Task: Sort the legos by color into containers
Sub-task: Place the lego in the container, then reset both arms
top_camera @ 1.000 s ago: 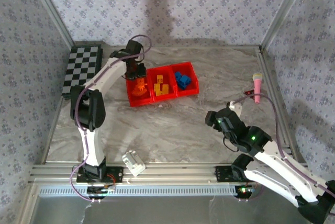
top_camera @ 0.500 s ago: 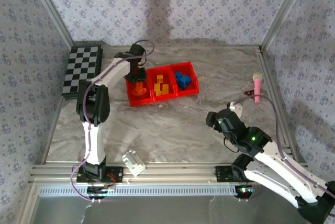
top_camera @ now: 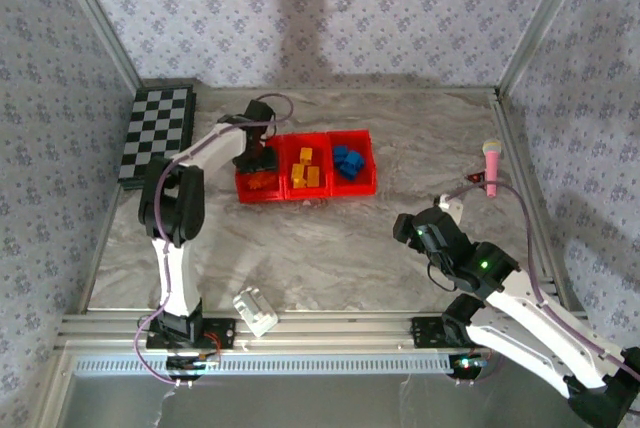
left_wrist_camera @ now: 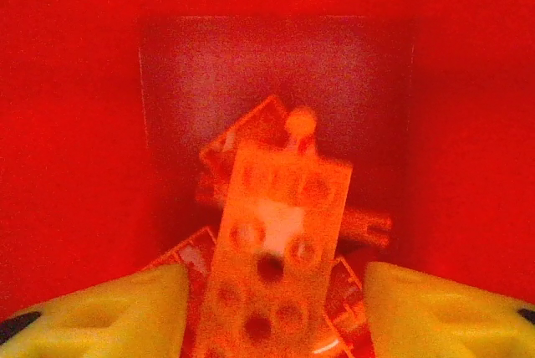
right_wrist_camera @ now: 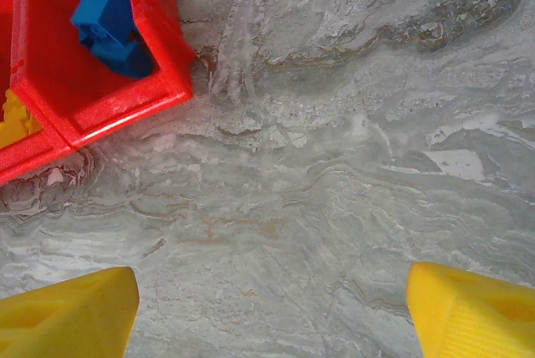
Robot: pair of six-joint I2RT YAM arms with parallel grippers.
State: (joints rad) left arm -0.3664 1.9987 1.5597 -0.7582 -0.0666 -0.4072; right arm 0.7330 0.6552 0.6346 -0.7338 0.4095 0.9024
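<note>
The marbled surface [top_camera: 330, 258] is carrying a row of three red bins [top_camera: 300, 197] toward its far side; every brick I can make out is lying inside a bin, so the sorting is looking close to done. Each bin is keeping one colour: the orange bricks [top_camera: 262, 180] are lying in the left one, the yellow bricks [top_camera: 305, 166] in the middle, the blue bricks [top_camera: 347, 159] on the right.

The left hand [top_camera: 257, 158] is reaching down into the left bin, most likely because orange belongs there; seen from its wrist, the red walls [left_wrist_camera: 75, 124] are closing in all round. One orange brick [left_wrist_camera: 280, 224] is leaning on the pile below, lying between the parted fingers [left_wrist_camera: 109, 308] with a sliver of gap at either side; the hand is open and seemingly releasing it, not gripping.

The right hand [top_camera: 408, 228] is hanging over bare surface, well apart from the bins, probably keeping clear; its fingers [right_wrist_camera: 67, 308] are spreading wide around nothing.
</note>
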